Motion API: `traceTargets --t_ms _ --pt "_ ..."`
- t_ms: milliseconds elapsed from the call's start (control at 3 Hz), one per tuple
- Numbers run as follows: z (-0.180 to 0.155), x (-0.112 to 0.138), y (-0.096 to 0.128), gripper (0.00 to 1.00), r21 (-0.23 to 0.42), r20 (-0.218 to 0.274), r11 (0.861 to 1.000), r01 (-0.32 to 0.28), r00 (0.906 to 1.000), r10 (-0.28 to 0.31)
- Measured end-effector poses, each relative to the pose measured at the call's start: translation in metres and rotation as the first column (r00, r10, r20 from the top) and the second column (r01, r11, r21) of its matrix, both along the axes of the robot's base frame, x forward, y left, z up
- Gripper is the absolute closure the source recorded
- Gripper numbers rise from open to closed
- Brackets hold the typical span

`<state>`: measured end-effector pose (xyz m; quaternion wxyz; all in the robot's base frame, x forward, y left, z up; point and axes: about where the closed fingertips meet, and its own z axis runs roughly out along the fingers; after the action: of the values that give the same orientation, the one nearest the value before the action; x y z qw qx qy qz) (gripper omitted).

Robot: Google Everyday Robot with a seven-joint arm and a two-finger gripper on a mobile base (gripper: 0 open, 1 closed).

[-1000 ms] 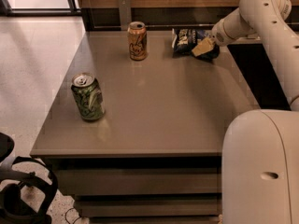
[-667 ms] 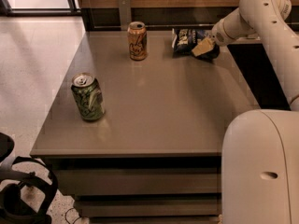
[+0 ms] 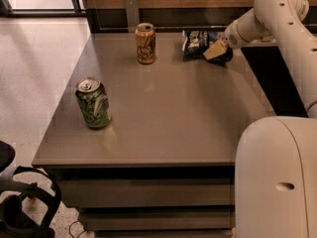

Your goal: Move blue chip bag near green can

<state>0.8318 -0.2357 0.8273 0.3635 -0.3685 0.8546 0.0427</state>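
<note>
The blue chip bag (image 3: 199,44) lies crumpled at the far right of the grey table (image 3: 173,113), dark navy with white lettering. My gripper (image 3: 216,50) is down at the bag's right end, touching or just over it, and it covers part of the bag. The green can (image 3: 92,103) stands upright near the table's front left, with swirly markings and a silver top. It is far from the bag.
An orange-tan can (image 3: 145,43) stands upright at the back of the table, left of the bag. My white arm (image 3: 277,14) reaches in from the right, and my base (image 3: 277,182) fills the lower right. A wood wall runs behind the table.
</note>
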Motion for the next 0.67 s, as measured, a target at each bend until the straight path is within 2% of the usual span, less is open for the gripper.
traceTargets --t_ms 667 --pt "0.0012 0.0000 -0.0002 1.00 -0.002 0.001 1.000 -0.001 1.0000 0.001"
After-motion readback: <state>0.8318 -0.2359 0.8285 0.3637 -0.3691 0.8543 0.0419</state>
